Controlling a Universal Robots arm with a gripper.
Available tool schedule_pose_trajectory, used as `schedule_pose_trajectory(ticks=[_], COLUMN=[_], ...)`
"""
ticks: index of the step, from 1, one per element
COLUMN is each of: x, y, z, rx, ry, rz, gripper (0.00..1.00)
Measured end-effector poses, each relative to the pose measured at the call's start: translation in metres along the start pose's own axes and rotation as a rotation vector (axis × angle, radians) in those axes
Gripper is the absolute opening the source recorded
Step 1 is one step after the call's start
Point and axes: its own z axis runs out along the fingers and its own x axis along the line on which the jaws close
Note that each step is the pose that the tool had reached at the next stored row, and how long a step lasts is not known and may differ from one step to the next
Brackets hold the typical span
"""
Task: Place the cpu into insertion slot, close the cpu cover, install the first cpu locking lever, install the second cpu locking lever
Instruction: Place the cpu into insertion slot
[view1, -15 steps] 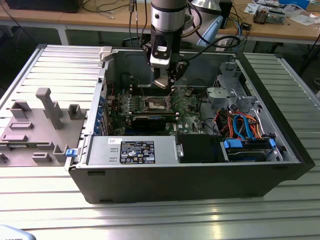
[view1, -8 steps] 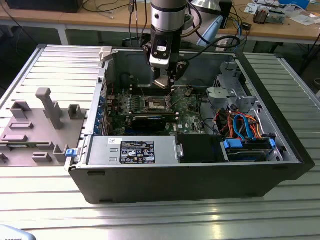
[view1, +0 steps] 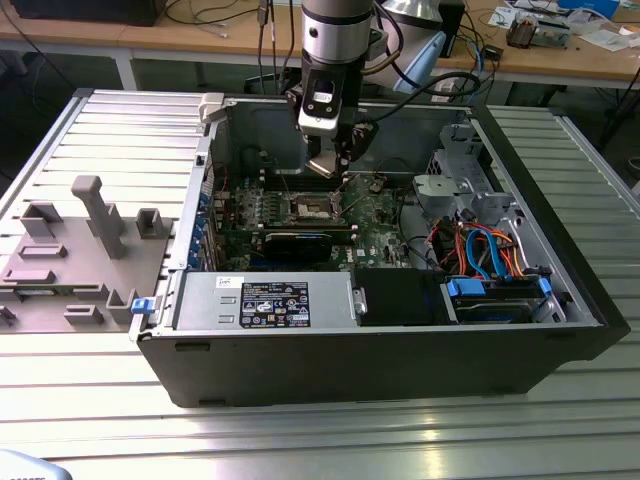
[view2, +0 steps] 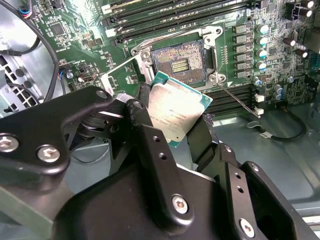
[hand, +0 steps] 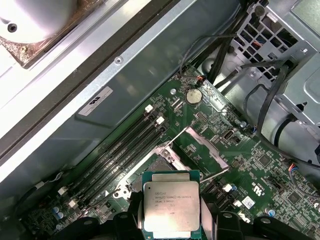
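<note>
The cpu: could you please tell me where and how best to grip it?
Grip two opposite thin edges, coming from a third edge, as the pincer does: the cpu is a flat square, so both faces stay free for the insertion slot.

silver-grey cpu (hand: 171, 209) with green edge, dark silvery-rimmed insertion slot (view2: 181, 62), green circuit board (hand: 260, 165).

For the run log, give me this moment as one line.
gripper shut on cpu | cpu near insertion slot, unseated | cpu cover open
</note>
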Motion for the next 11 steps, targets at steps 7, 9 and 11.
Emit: schedule_pose_trajectory(ticks=[7,9,11], x=[0.0,0.0,0.0], y=[0.0,0.0,0.0], z=[0.0001,0.0001,0.0], rx=[-0.0002,-0.0002,-0.0001], ry=[-0.0008,-0.0009,-0.0012], rz=[0.009,0.011,0.013], gripper=[0.55,0.55,0.55])
